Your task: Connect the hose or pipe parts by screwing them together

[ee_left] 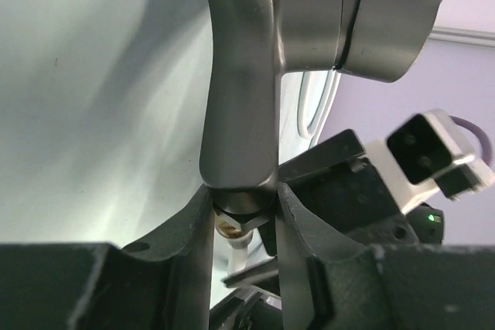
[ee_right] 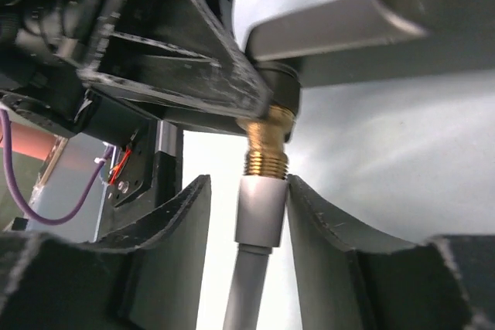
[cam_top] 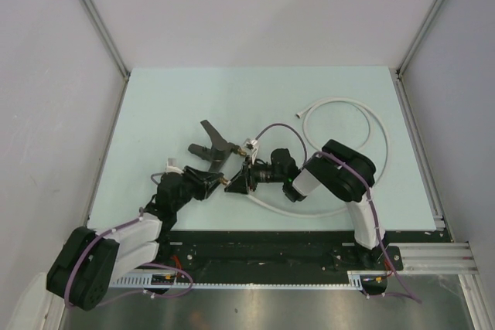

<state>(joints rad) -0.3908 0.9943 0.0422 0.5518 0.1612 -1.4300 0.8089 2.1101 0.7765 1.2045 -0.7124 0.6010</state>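
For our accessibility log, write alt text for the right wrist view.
A silvery hose connector stands end to end against the brass threaded end of a grey tap fitting, between the right gripper's dark fingers, with a slight gap on one side. The hose runs down out of frame.

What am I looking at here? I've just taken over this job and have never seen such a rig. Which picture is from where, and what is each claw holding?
Two robot arms sit at the near edge of a pale table. The wide picture looks down from above. The other two come from a camera on each wrist. The left gripper is clamped on the grey tap fitting. The right gripper has its fingers either side of the silvery connector on the white hose, which meets the fitting's brass thread. A gap shows on one side, so that grip looks loose. The rest of the hose lies looped on the table.
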